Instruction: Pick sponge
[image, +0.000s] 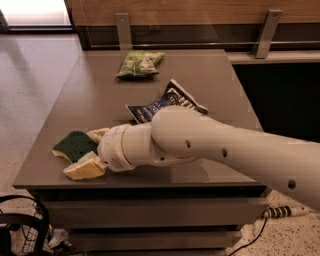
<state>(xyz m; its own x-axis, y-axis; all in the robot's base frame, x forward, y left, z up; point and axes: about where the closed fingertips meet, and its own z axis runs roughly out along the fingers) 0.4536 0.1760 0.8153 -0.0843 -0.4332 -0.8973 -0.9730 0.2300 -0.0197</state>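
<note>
Jaws stand spread, one yellow foam pad (98, 134) at the sponge's 1 o'clock edge and the other pad (83, 168) at its 5 o'clock edge, so the sponge's (75, 144) right end sits in the opening between them; whether the pads press on it cannot be told. The gripper (85, 152) lies low over the bench (200, 80) at its front left corner, pointing toward 9 o'clock from the arm (225, 150), a smooth white rounded shell dotted with small dark holes. The sponge lies flat, its rough dark green top up and a pale yellow foam base showing along its wavy 7 o'clock edge. A crinkled blue chip bag (165, 102) lies mid-bench at the sponge's 2 o'clock, and a light green snack bag (140, 63) at the far end, toward 1 o'clock. The bench top is flat, matte grey-brown.
</note>
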